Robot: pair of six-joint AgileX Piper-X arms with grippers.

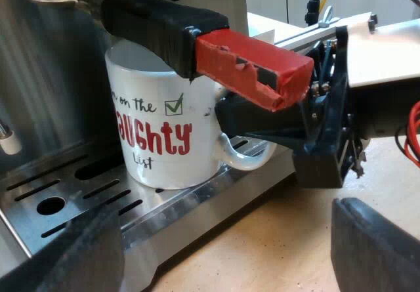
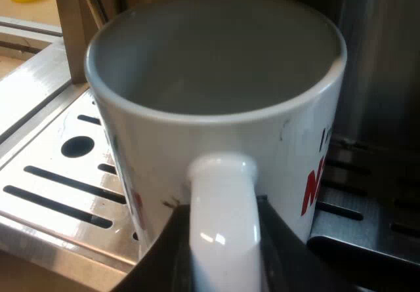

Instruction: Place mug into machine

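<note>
The mug [image 1: 164, 134] stands upright on the drip tray [image 1: 59, 187], under the red-ended holder handle [image 1: 256, 69]. My right jaws grip its ear [image 2: 222, 200], which points straight back at them. My left jaws hang open, farther off over the table [image 1: 275, 226].

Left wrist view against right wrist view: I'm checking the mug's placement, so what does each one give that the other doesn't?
Left wrist view: the holder's red-ended handle reaching over the mug, the mug's printed side, and my open left gripper facing it. Right wrist view: the mug's empty inside, and fingers closed on either side of the mug's handle. Both: the mug standing on the slotted drip tray at the machine front, with my right gripper at its handle.
</note>
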